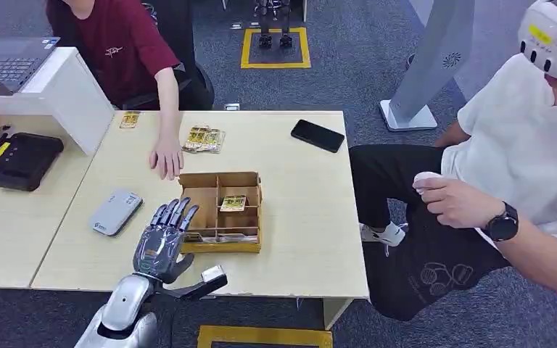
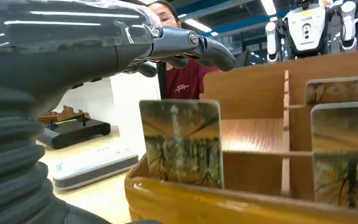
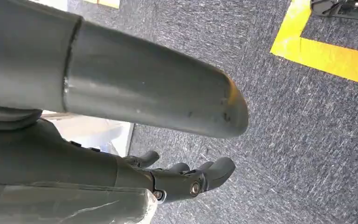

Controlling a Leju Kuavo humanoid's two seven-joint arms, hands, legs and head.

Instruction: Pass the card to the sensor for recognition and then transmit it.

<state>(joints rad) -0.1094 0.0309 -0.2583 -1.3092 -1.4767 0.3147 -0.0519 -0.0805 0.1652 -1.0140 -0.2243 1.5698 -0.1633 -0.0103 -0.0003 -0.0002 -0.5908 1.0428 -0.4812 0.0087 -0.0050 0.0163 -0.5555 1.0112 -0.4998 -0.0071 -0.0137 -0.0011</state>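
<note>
A wooden divided card box stands on the table's middle, with a yellow-green card lying in one compartment. My left hand hovers at the box's near left corner, fingers spread and holding nothing. In the left wrist view the fingers reach over an upright card leaning inside the box's front wall; a second card stands beside it. The grey-white sensor lies left of the box. My right hand hangs over the carpet, fingers loosely bent and empty.
A person's hand rests on the table just beyond the box, near loose cards. A black phone lies far right. A black device sits on the left table. A seated person is at the right.
</note>
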